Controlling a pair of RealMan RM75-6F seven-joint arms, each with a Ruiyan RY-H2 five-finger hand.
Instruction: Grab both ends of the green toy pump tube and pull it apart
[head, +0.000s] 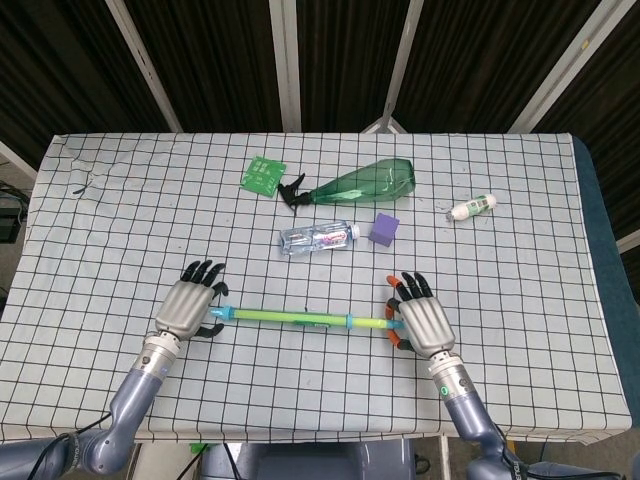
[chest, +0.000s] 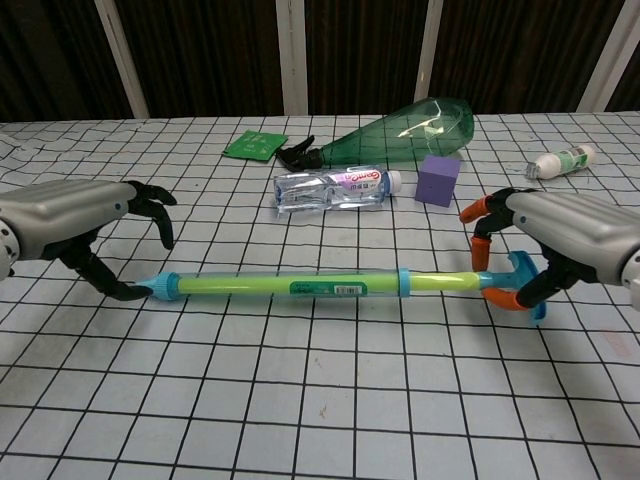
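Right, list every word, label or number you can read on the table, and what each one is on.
None reads clearly.
Clear water bottle: purple label with white lettering, too blurred to read.
Green toy pump tube: small dark green sticker, print too small.
Small white bottle: green label, unreadable.
Flat green packet: markings too small.
Green spray bottle and purple cube: no text visible.

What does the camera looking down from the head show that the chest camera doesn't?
Only the head view shows the whole table with its edges, and both forearms. Only the chest view shows, from the side, the left hand with its fingers arched over the pump tube's blue tip, not closed, and the right hand hooked around the handle end. Both show the green spray bottle, water bottle and purple cube.
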